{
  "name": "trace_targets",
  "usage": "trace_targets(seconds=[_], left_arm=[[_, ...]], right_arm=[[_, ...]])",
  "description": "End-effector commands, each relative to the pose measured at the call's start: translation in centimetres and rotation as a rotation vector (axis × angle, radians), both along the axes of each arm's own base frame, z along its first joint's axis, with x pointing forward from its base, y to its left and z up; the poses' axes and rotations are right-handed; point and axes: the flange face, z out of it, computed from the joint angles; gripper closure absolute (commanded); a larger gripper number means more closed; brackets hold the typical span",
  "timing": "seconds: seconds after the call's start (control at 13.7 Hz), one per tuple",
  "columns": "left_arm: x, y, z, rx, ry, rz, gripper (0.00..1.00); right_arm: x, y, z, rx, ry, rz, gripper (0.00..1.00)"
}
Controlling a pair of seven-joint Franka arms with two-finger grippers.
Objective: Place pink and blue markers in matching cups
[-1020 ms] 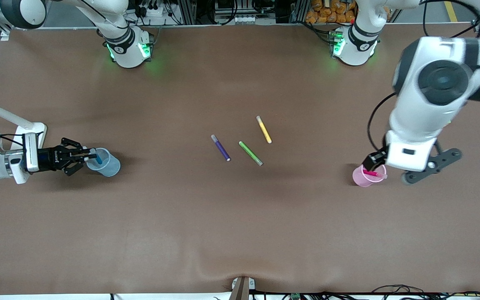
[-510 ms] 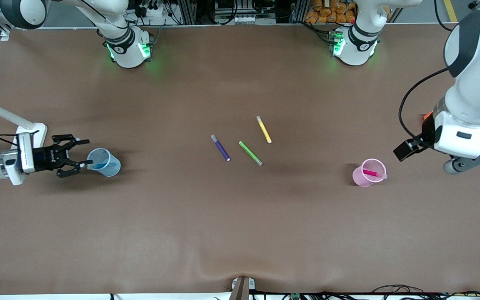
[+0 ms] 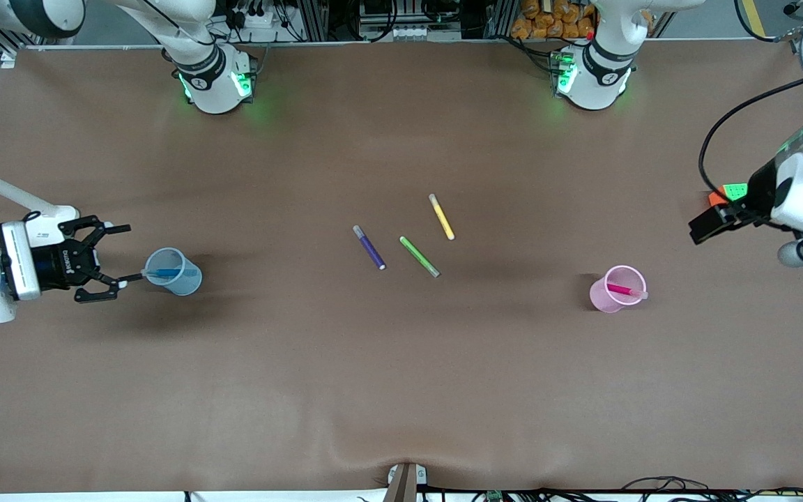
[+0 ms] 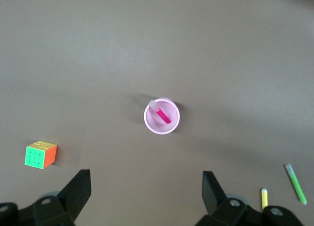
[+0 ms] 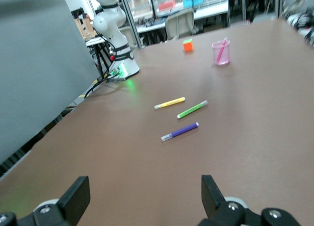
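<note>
Looking across the table in the front view, the right gripper (image 3: 117,255) hangs at the middle-left edge of the frame with its fingers spread, holding nothing, just beside the blue cup (image 3: 173,271). The blue marker (image 3: 164,272) sits in that cup, its pale cap poking past the rim toward the gripper. At the middle-right of the frame the pink cup (image 3: 617,288) stands upright with the pink marker (image 3: 626,291) leaning inside it. The left arm's wrist fills the right edge of the frame, above and well apart from the pink cup; its fingers show here. Near the frame's centre lie 3 loose markers: a purple marker (image 3: 369,247), a green marker (image 3: 419,256) and a yellow marker (image 3: 441,217).

In the left wrist view, the left gripper (image 4: 146,192) shows at the bottom of the frame, its 2 fingers spread wide and holding nothing. The pink cup (image 4: 162,116) sits at the centre with the pink marker (image 4: 161,113) inside. A colourful cube (image 4: 40,154) rests at the lower left.

In the right wrist view, the right gripper (image 5: 145,199) is spread at the bottom edge, with nothing between its fingers. The 3 loose markers lie mid-frame; the pink cup (image 5: 221,52) and cube (image 5: 187,45) stand at the upper right.
</note>
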Motion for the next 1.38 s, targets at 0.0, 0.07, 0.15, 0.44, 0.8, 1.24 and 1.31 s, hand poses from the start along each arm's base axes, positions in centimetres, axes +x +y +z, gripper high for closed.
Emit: trace_targets(seconds=[0.0,0.07,0.15,0.44,0.8,1.24,1.31], left_arm=[[-2.8,1.8,0.6,-0.034,0.023,-0.044,0.0],[-3.9,2.6,0.9,-0.048,0.024,-0.039,0.0],[-4.9,3.3,0.9,-0.071,0.03,-0.028,0.0],[-8.0,3.5,1.6,-0.075,0.029,-0.074,0.0],[-10.7,3.1,1.6,-0.073,0.037,-0.131,0.0],[-11.7,3.4,1.9,-0.07,0.046,-0.215,0.0],[-12.2,3.0,1.8,-0.068,0.051,-0.222,0.0]], right_arm=[[0.5,3.0,3.7,-0.133,0.024,-0.041,0.0],[0.5,4.0,5.0,-0.187,0.037,-0.055,0.0],[0.4,4.8,6.3,-0.244,0.049,-0.075,0.0],[-0.3,5.7,12.7,-0.501,0.047,-0.228,0.0],[-2.9,7.1,20.4,-0.777,0.091,-0.467,0.0],[-7.7,7.3,26.0,-1.04,0.256,-0.869,0.0],[-9.0,6.5,26.3,-1.064,0.309,-0.95,0.0]])
